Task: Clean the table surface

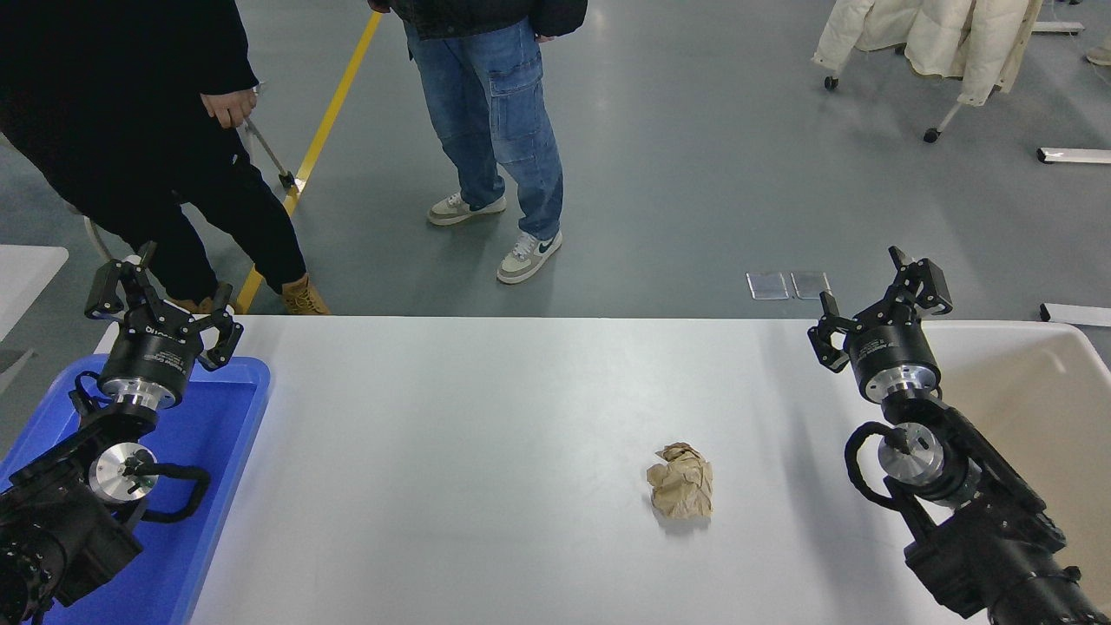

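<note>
White bench point(486, 434), matte, with rounded far corners, spanning the middle of the head view from the blue tray to the beige bin; grey floor beyond its far edge. Crumpled brown paper ball point(680, 490) lying on the bench right of centre, toward the near side, well apart from both arms. Blue tray point(227, 417) at the bench's left end, largely covered by the left arm. Beige bin point(1033, 391) at the bench's right end, its near-left part hidden behind the right arm.

Left gripper point(165, 299) raised over the far end of the blue tray at the lower left, pointing away from the camera, fingers apart and holding nothing. Right gripper point(878, 299) raised over the bench's far right corner, beside the bin's left rim, fingers likewise apart and empty, pointing away from the camera; its black arm running back to the lower right corner of the view.

Beyond the bench: person in black clothes and tan boots point(174, 165) at upper left, one hand point(227, 106) hanging in front of a thin metal stand leg; person in blue jeans and pale sneakers point(499, 121) standing near the yellow floor line point(325, 121). Cream coat point(929, 39) draped over a wheeled stand at upper right. Two small metal floor plates point(788, 285) just past the bench's far edge.
</note>
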